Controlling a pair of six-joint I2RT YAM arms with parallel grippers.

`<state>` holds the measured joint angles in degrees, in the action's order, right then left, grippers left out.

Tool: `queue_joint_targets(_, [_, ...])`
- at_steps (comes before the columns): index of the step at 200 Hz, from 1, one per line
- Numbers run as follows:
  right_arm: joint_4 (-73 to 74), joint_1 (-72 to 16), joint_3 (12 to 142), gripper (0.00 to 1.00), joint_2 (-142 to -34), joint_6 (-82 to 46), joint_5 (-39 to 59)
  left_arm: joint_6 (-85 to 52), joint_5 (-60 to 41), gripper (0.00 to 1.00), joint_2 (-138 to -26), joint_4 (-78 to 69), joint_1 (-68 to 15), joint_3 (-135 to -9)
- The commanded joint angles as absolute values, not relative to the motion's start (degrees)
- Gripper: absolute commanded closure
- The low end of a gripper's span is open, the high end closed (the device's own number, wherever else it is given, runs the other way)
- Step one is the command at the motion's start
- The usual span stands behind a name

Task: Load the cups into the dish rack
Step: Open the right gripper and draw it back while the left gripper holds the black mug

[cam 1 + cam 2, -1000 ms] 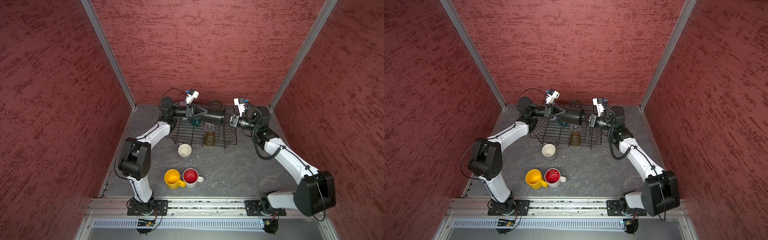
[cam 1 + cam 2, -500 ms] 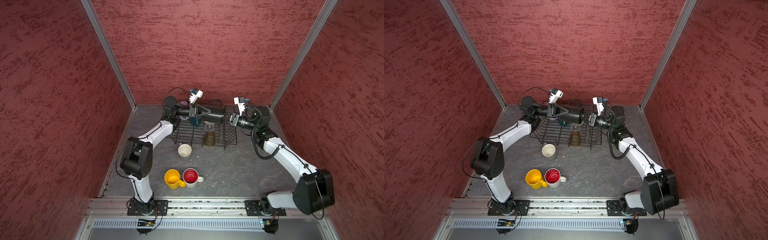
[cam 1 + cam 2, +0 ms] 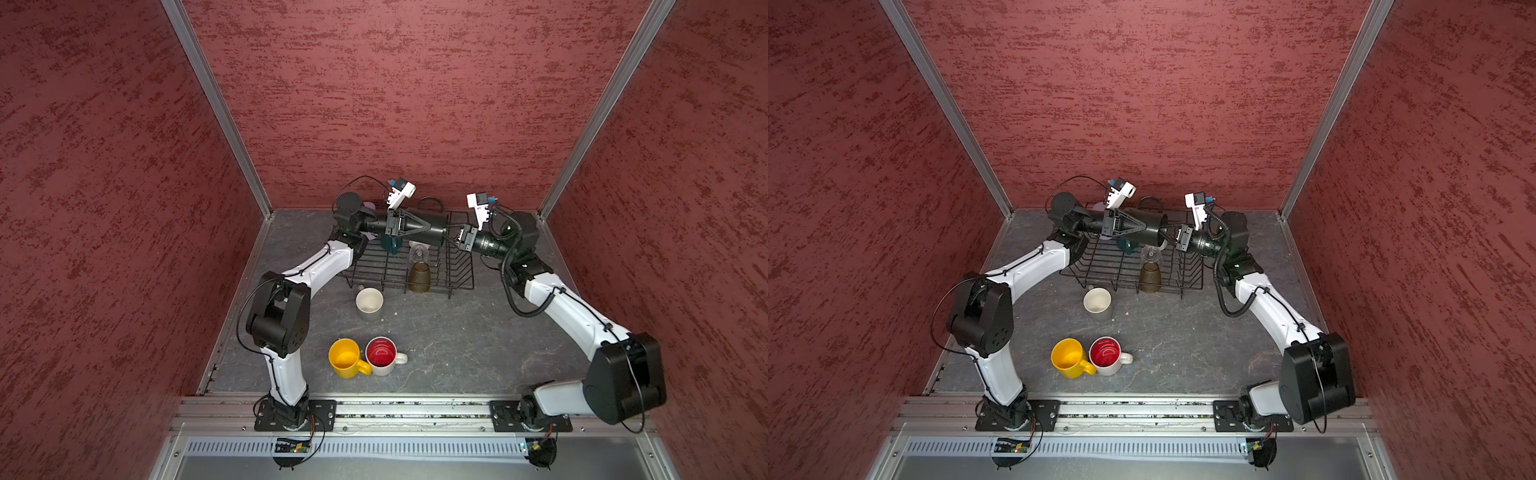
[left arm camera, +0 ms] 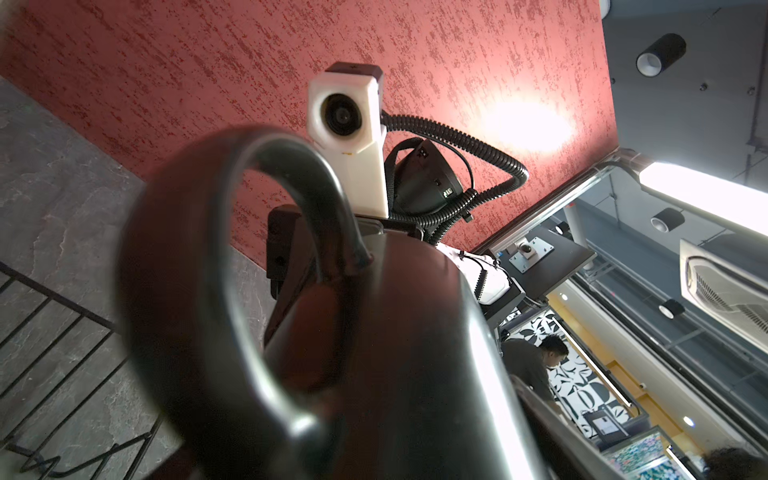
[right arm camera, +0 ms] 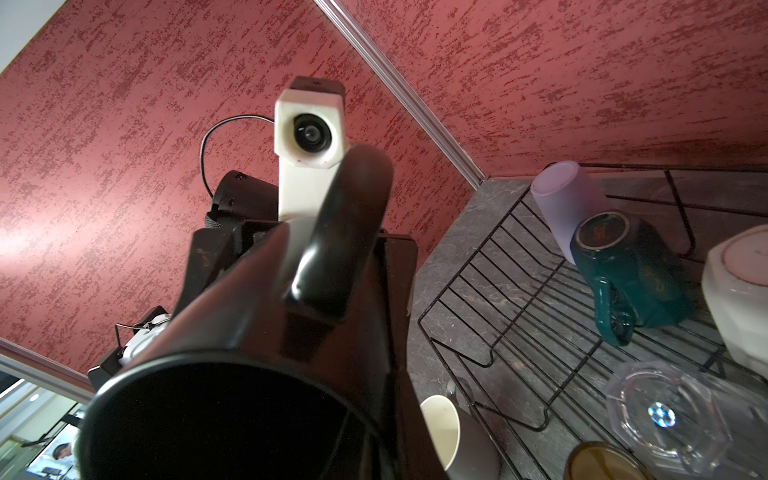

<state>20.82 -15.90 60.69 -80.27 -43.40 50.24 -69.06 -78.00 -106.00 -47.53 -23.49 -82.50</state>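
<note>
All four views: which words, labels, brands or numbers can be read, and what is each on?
Nothing reads clearly enough to quote.
dark teal mug: reddish print on its base, too blurred to read.
right arm's motor housing: small white marking, too small to read.
black mug: no print visible.

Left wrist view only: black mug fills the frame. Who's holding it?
Observer: Right gripper pinches the black mug by its rim, above the rack.
Operator: Left gripper?
Observer: Left gripper straddles the mug's base end; can't tell whether it's clamped.
Operator: Anything outside the rack?
Observer: On the table: yellow mug, red-lined mug, grey cup.
</note>
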Motion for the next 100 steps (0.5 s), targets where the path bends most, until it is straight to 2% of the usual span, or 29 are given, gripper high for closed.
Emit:
queue_joint_targets(1, [26.75, -15.96, 61.36, 1.0, -79.41, -44.06, 50.47, -69.35, -77.94, 0.26, -107.4, -48.19, -23.64, -85.01])
queue_joint_targets(21, [24.89, -16.0, 61.34, 1.0, -79.07, -43.06, 49.18, -70.38, -78.06, 0.37, -108.51, -48.08, -23.6, -86.46])
queue_joint_targets(45, [21.81, -15.99, 61.44, 1.0, -78.36, -41.27, 47.47, -72.13, -78.26, 0.57, -109.5, -49.32, -23.63, -87.25])
queue_joint_targets(64, [20.7, -16.0, 61.26, 1.0, -77.9, -40.53, 46.85, -72.42, -78.22, 0.63, -109.69, -49.32, -23.62, -87.45])
queue_joint_targets(89, [20.63, -16.0, 60.91, 1.0, -77.94, -40.63, 46.74, -72.49, -78.21, 0.76, -109.7, -49.06, -23.64, -87.8])
queue_joint_targets(100, [20.65, -15.99, 60.82, 1.0, -77.88, -40.61, 46.84, -72.44, -78.22, 0.78, -109.69, -48.91, -23.63, -87.94])
